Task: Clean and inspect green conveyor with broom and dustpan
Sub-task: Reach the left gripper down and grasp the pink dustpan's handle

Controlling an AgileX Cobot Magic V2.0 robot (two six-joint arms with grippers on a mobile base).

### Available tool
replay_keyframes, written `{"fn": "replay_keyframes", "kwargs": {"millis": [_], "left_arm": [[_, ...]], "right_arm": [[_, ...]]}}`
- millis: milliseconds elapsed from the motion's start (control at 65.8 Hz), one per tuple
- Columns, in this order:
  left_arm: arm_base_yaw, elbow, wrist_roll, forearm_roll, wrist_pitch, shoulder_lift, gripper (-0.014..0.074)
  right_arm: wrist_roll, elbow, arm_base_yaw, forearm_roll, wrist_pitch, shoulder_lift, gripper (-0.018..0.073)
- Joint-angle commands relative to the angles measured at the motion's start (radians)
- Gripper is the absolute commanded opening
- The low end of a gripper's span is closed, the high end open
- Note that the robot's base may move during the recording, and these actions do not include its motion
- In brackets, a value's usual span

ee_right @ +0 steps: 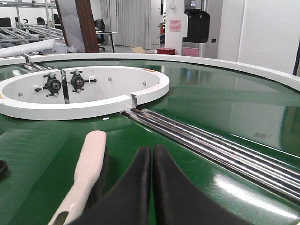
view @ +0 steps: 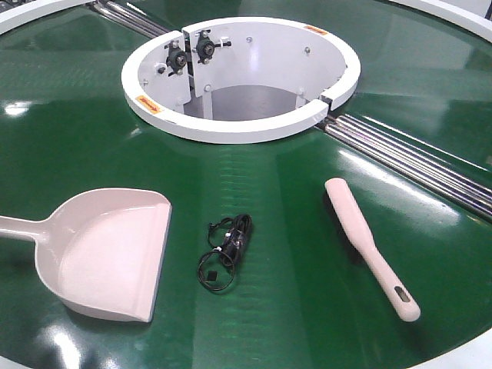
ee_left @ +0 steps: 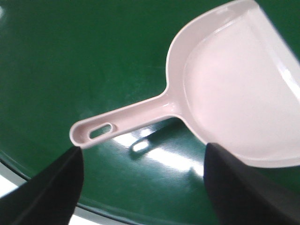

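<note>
The green conveyor (view: 292, 192) fills the front view. On it, at the left, lies the pale dustpan (view: 108, 254), mouth to the right and handle running off the left edge. At the right lies the broom (view: 369, 244), its slotted handle end nearest me. Neither gripper shows in the front view. In the left wrist view my left gripper (ee_left: 143, 154) stands open just short of the dustpan (ee_left: 234, 84), whose handle end is close to the left finger and not between the fingers. My right gripper (ee_right: 151, 152) is shut on nothing, just right of the broom (ee_right: 89, 161).
A small black tangle of cable (view: 227, 250) lies on the belt between dustpan and broom. Behind stands the large white ring opening (view: 254, 127), with metal rollers (view: 415, 161) running from it to the right. The white outer rim (ee_right: 225, 63) curves behind.
</note>
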Motion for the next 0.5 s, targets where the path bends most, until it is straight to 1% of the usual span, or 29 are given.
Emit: {"fn": "replay_keyframes", "kwargs": {"millis": [0,137,197,228,243,273,304,319,334,365,395,486], "left_arm": [[0.002,-0.126,0.123,-0.021,0.014,0.073,0.0512],[-0.001,-0.200,0.278,-0.075,0.015,0.183,0.0512],[-0.011,-0.218,0.388,-0.079,0.038,0.224,0.0512],[-0.020,-0.228,0.456,-0.075,0.064,0.242,0.0512],[-0.023,-0.232,0.470,-0.071,0.074,0.245,0.0512],[-0.035,-0.240,0.549,-0.059,0.102,0.266,0.0512],[-0.045,-0.245,0.604,-0.038,0.125,0.283,0.0512],[-0.050,-0.246,0.614,-0.032,0.129,0.287,0.0512],[-0.054,-0.246,0.640,-0.018,0.138,0.296,0.0512],[-0.063,-0.246,0.673,0.009,0.149,0.311,0.0512],[-0.070,-0.246,0.685,0.028,0.154,0.323,0.0512],[-0.074,-0.246,0.685,0.079,0.159,0.371,0.0514]], "right_arm": [[-0.001,0.003,-0.006,-0.009,-0.070,-0.011,-0.0008],[-0.001,0.003,-0.006,-0.009,-0.070,-0.012,-0.0008],[-0.001,0.003,-0.006,-0.009,-0.070,-0.012,-0.0008],[-0.001,0.003,-0.006,-0.009,-0.070,-0.012,-0.0008],[-0.001,0.003,-0.006,-0.009,-0.070,-0.012,-0.0008],[-0.001,0.003,-0.006,-0.009,-0.070,-0.012,-0.0008],[-0.001,0.003,-0.006,-0.009,-0.070,-0.012,-0.0008],[-0.001,0.003,-0.006,-0.009,-0.070,-0.012,-0.0008],[-0.001,0.003,-0.006,-0.009,-0.070,-0.012,-0.0008],[-0.001,0.003,-0.006,-0.009,-0.070,-0.012,-0.0008],[-0.001,0.003,-0.006,-0.009,-0.070,-0.012,-0.0008],[-0.001,0.003,-0.006,-0.009,-0.070,-0.012,-0.0008]]}}
